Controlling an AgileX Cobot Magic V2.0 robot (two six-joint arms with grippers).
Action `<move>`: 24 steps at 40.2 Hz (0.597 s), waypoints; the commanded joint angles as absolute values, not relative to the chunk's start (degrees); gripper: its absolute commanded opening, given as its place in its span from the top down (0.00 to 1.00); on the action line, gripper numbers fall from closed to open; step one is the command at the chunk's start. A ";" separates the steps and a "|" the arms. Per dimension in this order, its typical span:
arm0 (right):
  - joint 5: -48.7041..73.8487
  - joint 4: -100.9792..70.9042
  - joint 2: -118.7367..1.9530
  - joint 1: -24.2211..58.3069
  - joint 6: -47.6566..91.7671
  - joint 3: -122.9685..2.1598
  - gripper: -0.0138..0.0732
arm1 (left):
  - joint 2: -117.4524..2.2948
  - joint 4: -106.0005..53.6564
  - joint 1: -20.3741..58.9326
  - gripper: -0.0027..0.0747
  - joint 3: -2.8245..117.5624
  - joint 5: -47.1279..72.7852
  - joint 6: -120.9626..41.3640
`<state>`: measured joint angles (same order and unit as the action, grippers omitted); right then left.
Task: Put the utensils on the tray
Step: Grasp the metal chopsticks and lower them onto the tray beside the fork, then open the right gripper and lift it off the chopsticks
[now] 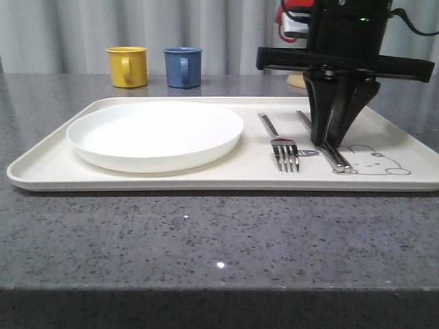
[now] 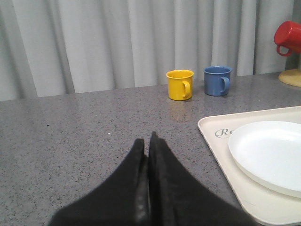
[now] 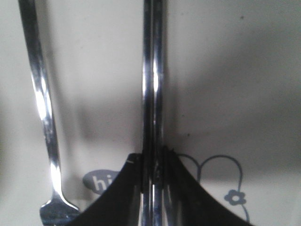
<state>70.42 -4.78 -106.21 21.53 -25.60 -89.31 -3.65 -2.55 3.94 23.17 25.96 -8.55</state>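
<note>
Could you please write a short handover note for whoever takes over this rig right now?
Right hand: down on the tray, closed on the pair of chopsticks, which lie on the tray surface beside the rabbit drawing.
Left hand: closed, holding nothing, over the bare table left of the tray.
Fork: already lying on the tray, between the white plate and the chopsticks.
Done: fork placed; chopsticks at the tray but not yet released.
Left: open the right hand and lift clear. I can see no other utensil, so check whether any remain.
</note>
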 commanded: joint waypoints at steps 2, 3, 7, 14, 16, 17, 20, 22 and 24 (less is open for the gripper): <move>73.96 -4.88 -103.72 21.50 -25.56 -91.05 0.60 | -4.39 -3.13 4.25 0.99 24.50 21.49 -8.46; 73.99 -4.75 -103.67 21.50 -25.56 -91.09 0.56 | -4.39 -3.13 4.25 0.99 24.50 21.49 -8.46; 75.78 -2.93 -103.48 21.50 -25.43 -92.04 0.49 | -4.39 -3.13 4.25 0.99 24.50 21.49 -8.46; 76.56 1.85 -101.73 21.08 -23.50 -94.24 0.49 | -4.39 -3.13 4.25 0.99 24.50 21.49 -8.46; 76.56 2.21 -101.07 20.45 -21.74 -94.78 0.49 | -4.39 -3.13 4.25 0.99 24.50 21.49 -8.46; 76.56 2.21 -100.77 19.90 -21.03 -94.97 0.49 | -4.39 -3.13 4.25 0.99 24.50 21.49 -8.46; 76.62 2.21 -99.54 17.91 -18.78 -95.03 0.49 | -4.39 -3.13 4.25 0.99 24.50 21.49 -8.46; 76.67 2.28 -98.79 15.93 -16.90 -95.03 0.49 | -4.39 -3.13 4.25 0.99 24.50 21.49 -8.46; 76.67 2.34 -98.09 13.59 -14.55 -94.97 0.49 | -4.39 -3.13 4.25 0.99 24.50 21.49 -8.46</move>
<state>70.29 0.67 -102.40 17.17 -18.56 -93.16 -3.65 -2.55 3.94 23.17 25.96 -8.55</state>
